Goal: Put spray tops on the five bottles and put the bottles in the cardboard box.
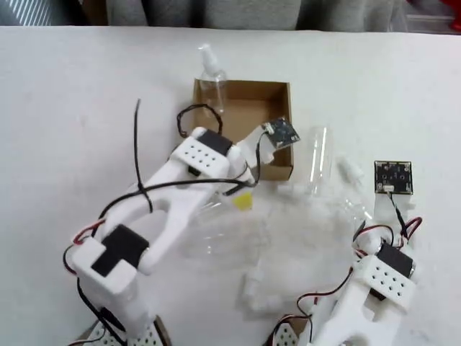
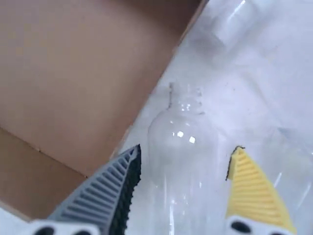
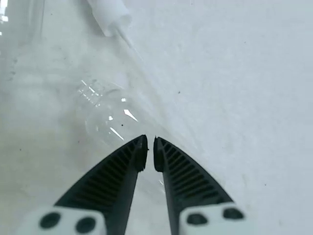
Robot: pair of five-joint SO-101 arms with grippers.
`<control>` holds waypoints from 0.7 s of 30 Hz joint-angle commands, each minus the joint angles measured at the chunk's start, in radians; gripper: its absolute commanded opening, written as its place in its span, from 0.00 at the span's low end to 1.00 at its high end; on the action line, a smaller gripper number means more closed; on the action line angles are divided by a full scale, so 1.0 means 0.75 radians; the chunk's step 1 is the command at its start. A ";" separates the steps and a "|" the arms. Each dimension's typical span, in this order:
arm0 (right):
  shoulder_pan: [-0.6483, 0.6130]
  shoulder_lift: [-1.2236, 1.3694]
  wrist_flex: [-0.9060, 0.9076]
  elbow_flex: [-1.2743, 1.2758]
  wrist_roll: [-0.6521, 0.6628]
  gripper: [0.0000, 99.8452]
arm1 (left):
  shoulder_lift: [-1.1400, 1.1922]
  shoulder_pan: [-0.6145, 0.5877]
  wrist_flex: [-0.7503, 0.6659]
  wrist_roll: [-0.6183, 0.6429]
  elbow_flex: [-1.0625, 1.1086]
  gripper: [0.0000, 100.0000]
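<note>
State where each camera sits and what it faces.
High: fixed above, looking down on white table, both arms, brown cardboard box.
Left wrist: on left arm, past open grey and yellow jaws at capless clear plastic bottle beside box.
Right wrist: on right arm, over shut black jaws, another capless clear bottle, white spray top.
Shared: box, high and left wrist.

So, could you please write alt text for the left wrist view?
The left gripper, open, with one grey and one yellow finger, straddles a clear bottle with no spray top, on the white table beside the cardboard box.
</note>
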 commanded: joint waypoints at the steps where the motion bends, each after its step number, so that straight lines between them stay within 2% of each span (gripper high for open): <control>1: -0.011 0.019 -0.001 0.031 0.012 0.02 | 0.046 -0.052 -0.010 0.010 -0.131 0.30; 21: -0.011 0.019 -0.001 0.031 0.012 0.02 | 0.212 -0.030 -0.020 0.016 -0.147 0.29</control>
